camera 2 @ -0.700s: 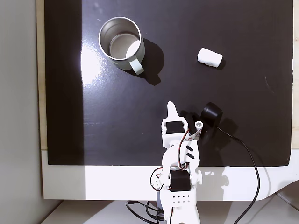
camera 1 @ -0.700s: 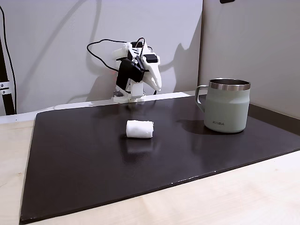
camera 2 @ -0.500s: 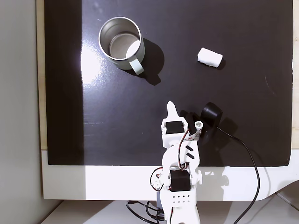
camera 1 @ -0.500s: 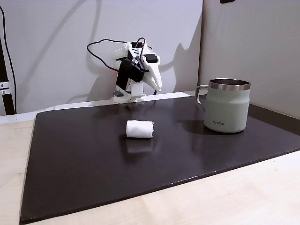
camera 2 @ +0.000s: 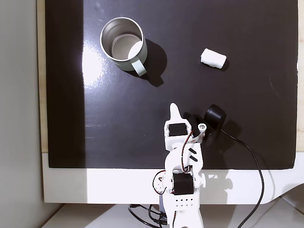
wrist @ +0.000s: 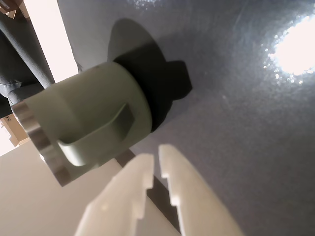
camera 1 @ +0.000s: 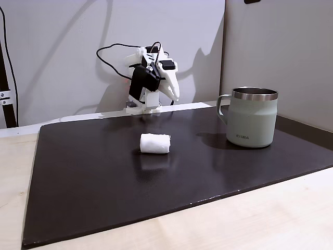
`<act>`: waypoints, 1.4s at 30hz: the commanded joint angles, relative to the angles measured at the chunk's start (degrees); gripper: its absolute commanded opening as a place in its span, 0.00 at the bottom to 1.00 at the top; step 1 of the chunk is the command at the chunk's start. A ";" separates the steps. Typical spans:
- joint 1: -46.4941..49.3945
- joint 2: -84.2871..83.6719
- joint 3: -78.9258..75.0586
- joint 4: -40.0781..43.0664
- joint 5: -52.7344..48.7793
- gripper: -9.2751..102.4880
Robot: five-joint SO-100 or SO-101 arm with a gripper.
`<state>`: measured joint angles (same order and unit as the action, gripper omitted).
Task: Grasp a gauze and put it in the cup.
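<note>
1. The pincer (wrist: 155, 152) sat folded back near the arm's base, its two white fingers (wrist: 183, 196) nearly together with only a thin slit between them, nothing held.
2. In the fixed view from above the pincer (camera 2: 175, 112) pointed up the frame over the near part of the black mat (camera 2: 247, 71), probably a rest pose, so the grasp was not yet begun.
3. The wrist view looked past the fingertips at the mug (wrist: 93, 128), which showed tipped sideways only because of the camera angle; it stood upright in both fixed views.
4. The mug (camera 2: 122, 43) stood upper left in the view from above, handle turned toward the arm side, mouth open and seemingly empty, though glare made the bottom hard to read.
5. The gauze roll (camera 2: 213, 58) lay on its side upper right in that view, well apart from the mug and well apart from the pincer.
6. In the side fixed view the gauze roll (camera 1: 155, 144) lay mid-mat, the mug (camera 1: 252, 117) off to the right, the arm (camera 1: 151, 78) at the back by the wall.
7. Open mat lay all around the roll, so fingers could come down on either side; it was away from every mat edge.
8. The black cable (camera 2: 251, 161) trailed right of the base, a mild snag risk if the arm swung right.
</note>
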<state>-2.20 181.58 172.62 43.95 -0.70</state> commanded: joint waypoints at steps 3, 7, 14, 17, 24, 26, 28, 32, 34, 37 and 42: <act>2.72 0.53 -4.13 3.78 0.79 0.08; 4.39 -0.09 -9.76 8.53 1.05 0.08; 5.27 -15.82 -28.48 13.89 5.98 0.08; 5.45 -23.29 -36.47 15.29 7.65 0.08; 9.23 -42.98 -54.40 22.41 13.71 0.08; 10.28 -48.25 -59.50 24.61 15.29 0.08; 11.25 -53.35 -63.98 26.02 16.79 0.08; 13.10 -64.51 -74.00 28.92 19.25 0.10; 13.54 -69.79 -79.28 31.29 20.65 0.14; 13.80 -75.85 -85.61 33.05 21.01 0.19; 14.68 -86.92 -95.71 37.97 20.92 0.31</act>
<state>11.69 99.23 85.17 79.10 19.95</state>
